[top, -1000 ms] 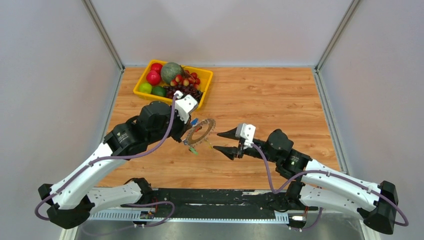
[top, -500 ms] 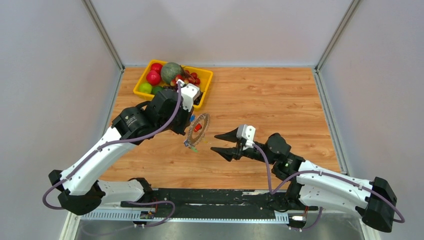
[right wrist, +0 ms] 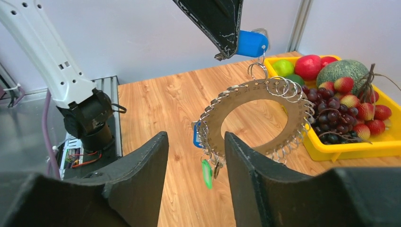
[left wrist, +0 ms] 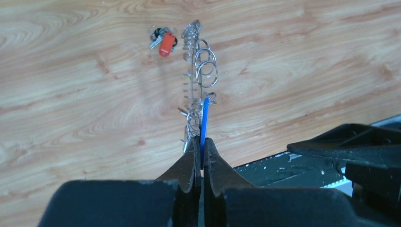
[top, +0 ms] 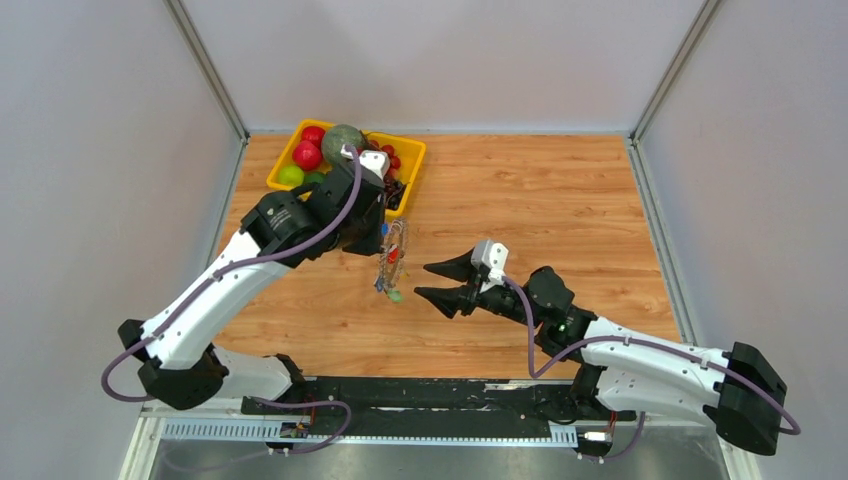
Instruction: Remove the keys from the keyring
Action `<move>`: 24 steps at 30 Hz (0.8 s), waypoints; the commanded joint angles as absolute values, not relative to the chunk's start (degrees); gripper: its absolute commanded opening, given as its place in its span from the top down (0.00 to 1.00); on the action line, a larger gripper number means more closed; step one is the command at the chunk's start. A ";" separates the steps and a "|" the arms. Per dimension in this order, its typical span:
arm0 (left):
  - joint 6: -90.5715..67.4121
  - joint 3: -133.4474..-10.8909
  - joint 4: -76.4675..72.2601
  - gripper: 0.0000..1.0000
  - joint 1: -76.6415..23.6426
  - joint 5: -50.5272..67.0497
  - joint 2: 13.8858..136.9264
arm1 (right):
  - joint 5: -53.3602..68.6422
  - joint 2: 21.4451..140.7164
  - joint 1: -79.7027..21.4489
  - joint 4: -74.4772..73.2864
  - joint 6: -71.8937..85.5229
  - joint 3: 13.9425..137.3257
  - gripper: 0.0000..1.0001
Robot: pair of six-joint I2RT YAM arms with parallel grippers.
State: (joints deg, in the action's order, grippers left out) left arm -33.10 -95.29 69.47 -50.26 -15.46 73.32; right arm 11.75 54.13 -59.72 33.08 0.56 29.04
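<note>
Left arm (top: 220,285): it rises from its base, reaches forward and bends over near the yellow tray; the wrist is turned down, so the end effector points at the table.
Left end effector (left wrist: 202,142): the two fingers are pressed together on the head of a blue key (right wrist: 250,43).
Keyring (right wrist: 236,97): a flat ring-shaped disc with many small wire loops along its edge. It hangs upright under the blue key, between the two end effectors. It seems to be clear of the table, though the top view is not sharp enough to be sure.
Other keys: a green key (right wrist: 206,172) and a second blue key (right wrist: 196,135) dangle at the lower edge of the keyring; a bunch of keys with a red tag lies apart on the table.
Right arm (top: 640,350): it is stretched low over the table toward the left, with the forearm nearly level.
Right end effector (top: 422,280): the fingers are apart with nothing between them. It points at the keyring and is just beside it, not touching.
Yellow tray (top: 415,150): it stands at the far left of the table, behind the left wrist.
Tray contents: a melon (right wrist: 343,71), a red apple (right wrist: 308,66), a lime (right wrist: 283,67), dark grapes (right wrist: 333,120) and small red fruits (right wrist: 366,111).
Table (top: 560,200): light wood.
</note>
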 commanded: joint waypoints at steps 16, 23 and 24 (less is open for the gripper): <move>-47.25 -103.54 76.92 1.00 -50.40 -12.28 78.98 | 0.00 62.13 -63.40 38.50 -0.84 31.63 0.36; -47.25 -103.04 75.89 1.00 -50.42 -9.59 78.30 | -3.87 64.17 -65.33 37.71 -2.94 33.05 0.32; -47.10 -102.94 75.74 1.00 -50.44 -8.81 78.02 | -5.33 64.77 -65.50 37.27 -3.48 33.27 0.32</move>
